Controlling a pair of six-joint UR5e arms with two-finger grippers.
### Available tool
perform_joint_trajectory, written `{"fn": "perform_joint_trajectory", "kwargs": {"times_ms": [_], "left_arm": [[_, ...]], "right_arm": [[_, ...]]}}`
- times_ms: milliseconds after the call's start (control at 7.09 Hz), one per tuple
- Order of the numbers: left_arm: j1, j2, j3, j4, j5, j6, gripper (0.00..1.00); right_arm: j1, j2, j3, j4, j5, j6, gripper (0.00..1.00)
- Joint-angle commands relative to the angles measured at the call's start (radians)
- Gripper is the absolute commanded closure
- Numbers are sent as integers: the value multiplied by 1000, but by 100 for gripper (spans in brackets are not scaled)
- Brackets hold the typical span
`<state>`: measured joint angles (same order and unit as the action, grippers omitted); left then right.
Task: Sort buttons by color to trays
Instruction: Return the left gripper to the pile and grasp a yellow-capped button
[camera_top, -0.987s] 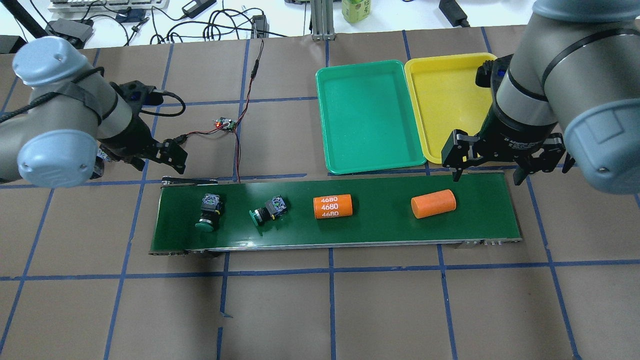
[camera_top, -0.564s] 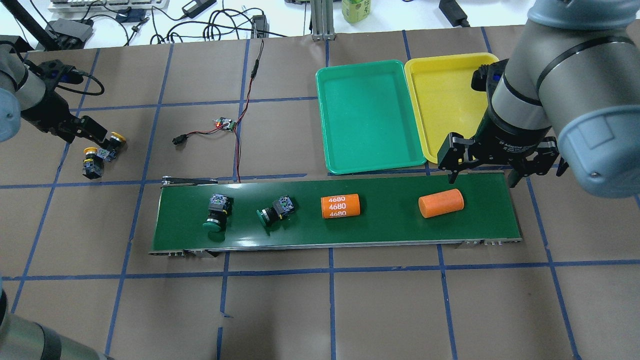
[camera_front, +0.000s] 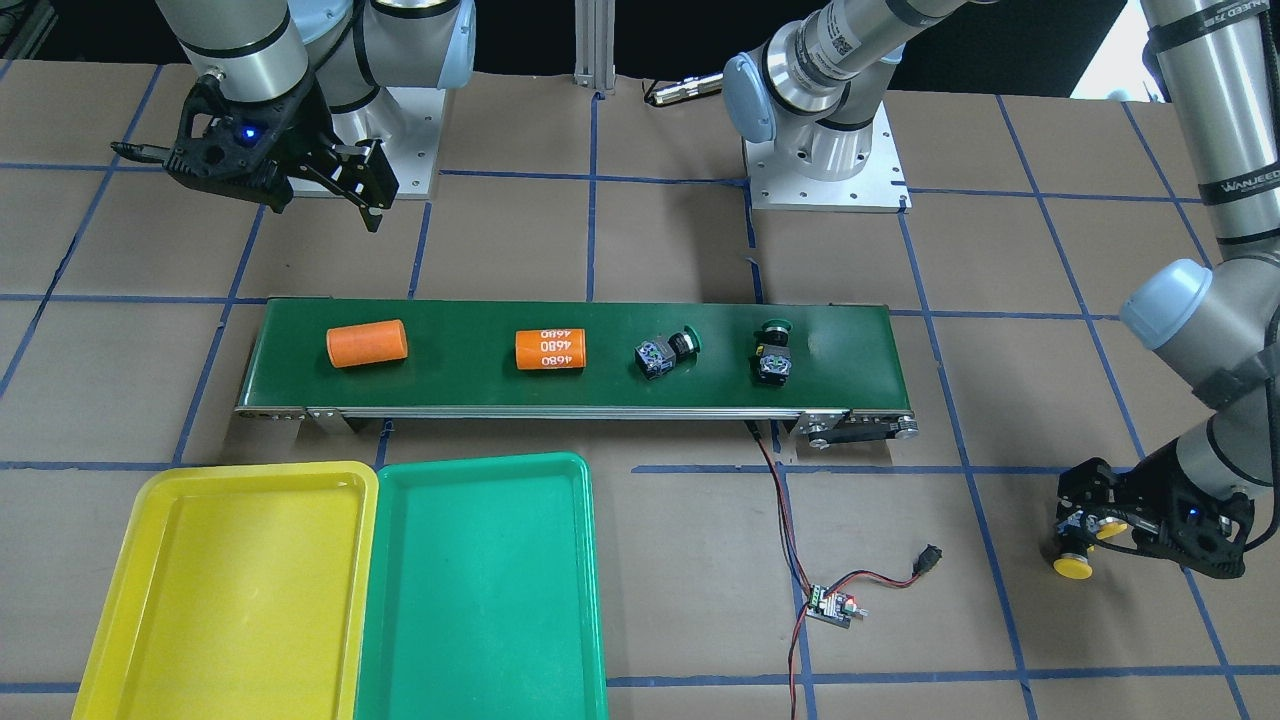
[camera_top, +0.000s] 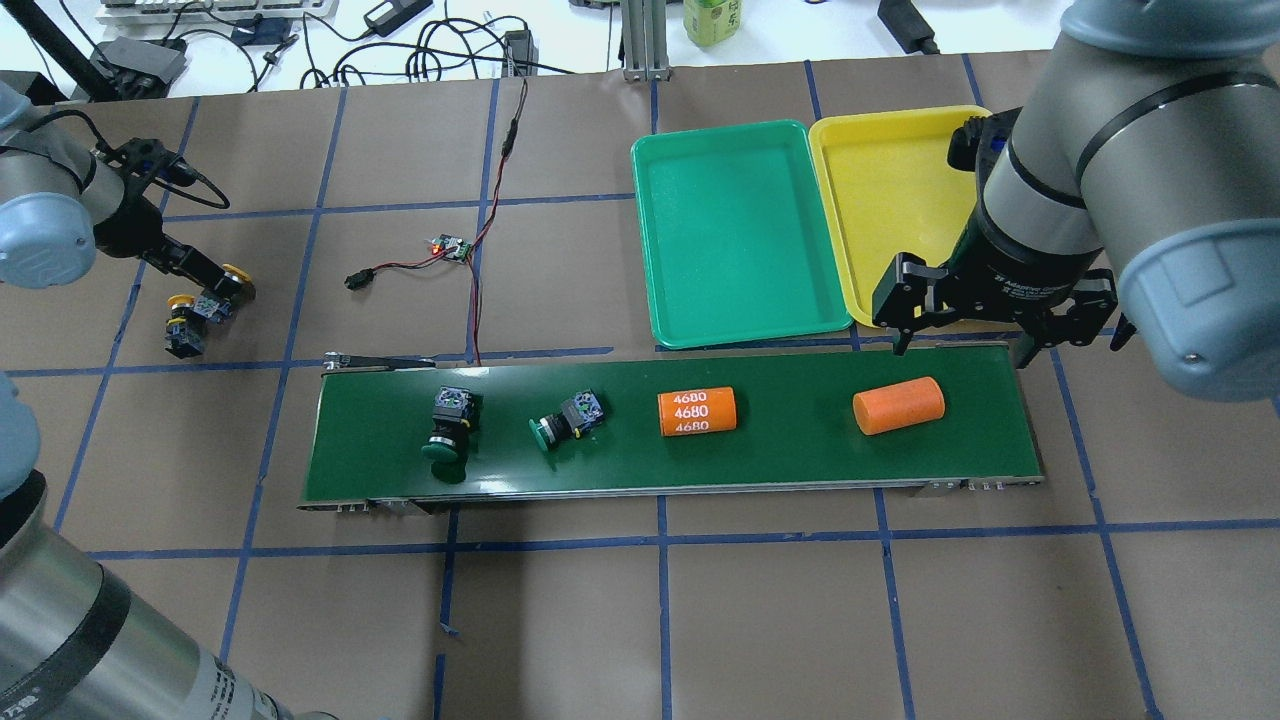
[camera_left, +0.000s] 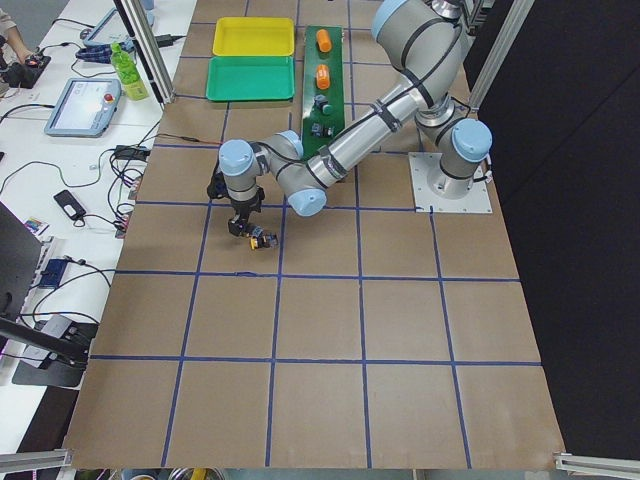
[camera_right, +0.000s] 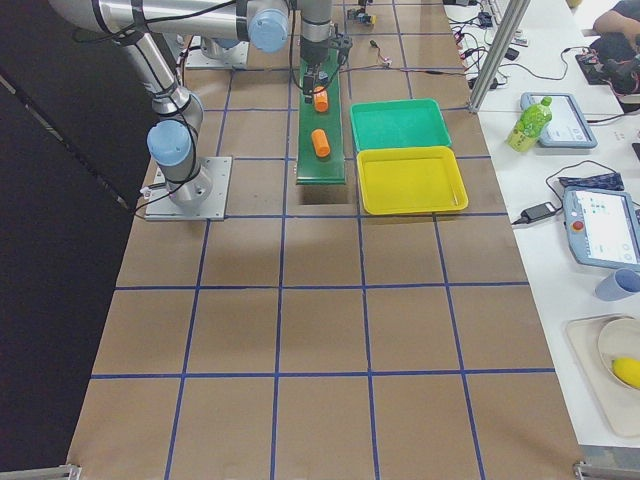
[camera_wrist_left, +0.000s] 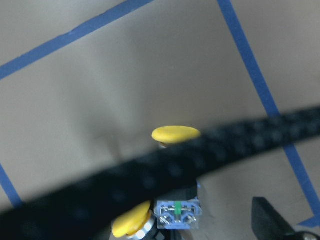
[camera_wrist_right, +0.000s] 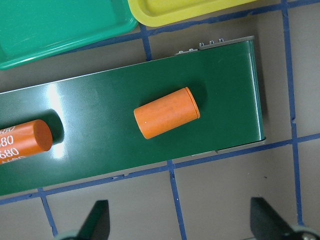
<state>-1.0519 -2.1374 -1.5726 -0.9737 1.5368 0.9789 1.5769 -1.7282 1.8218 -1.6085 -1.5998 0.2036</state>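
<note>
Buttons are in two places. One yellow-capped button (camera_wrist_left: 177, 216) lies on its side on the bare table right at the tips of the left gripper (camera_front: 1090, 520). In the wrist view its grey body sits in the gap, and its long axis seems to run roughly crosswise to the line from finger to finger. Those fingers look spread rather than clamped, though a blurred black band hides one of them. The other yellow button (camera_wrist_left: 176, 134) lies just ahead of the tips.

Two green-capped buttons (camera_top: 447, 432) lie on the belt (camera_top: 780, 460), off to one side of these fingers yet nearer them than the right pair. The right gripper (camera_top: 962, 340) hovers with fingers wide apart over the plain orange cylinder (camera_top: 898, 404), with the lettered cylinder (camera_top: 697, 411) further along. The yellow tray (camera_top: 880, 180) and green tray (camera_top: 740, 230) sit just beside the right fingers, well away from the left ones.

The left arm is best placed for the yellow pair, but the circuit board (camera_top: 452, 247) and its wires lie towards the trays.
</note>
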Motion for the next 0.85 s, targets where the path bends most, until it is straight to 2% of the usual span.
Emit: {"fn": "perform_joint_trajectory", "kwargs": {"times_ms": [0,141,282,423,564,705], "left_arm": [[1,-39,-6,7,-15,14,3],[0,-42,-9,7,-17,20,25],[1,-45,-6,7,-15,20,55],[1,-44,-6,10,-11,36,96],[0,-23,-1,4,-4,29,100],[-23,28,-7,-66,-1,-36,100]], "right_arm": [[0,4,-4,-13,0,10,0],[-6,4,-7,-24,-2,10,0],[-5,4,-3,-37,-2,10,0],[-5,4,-4,-44,-8,13,0],[-6,7,4,-60,0,13,0],[-3,12,8,-83,-2,22,0]]}}
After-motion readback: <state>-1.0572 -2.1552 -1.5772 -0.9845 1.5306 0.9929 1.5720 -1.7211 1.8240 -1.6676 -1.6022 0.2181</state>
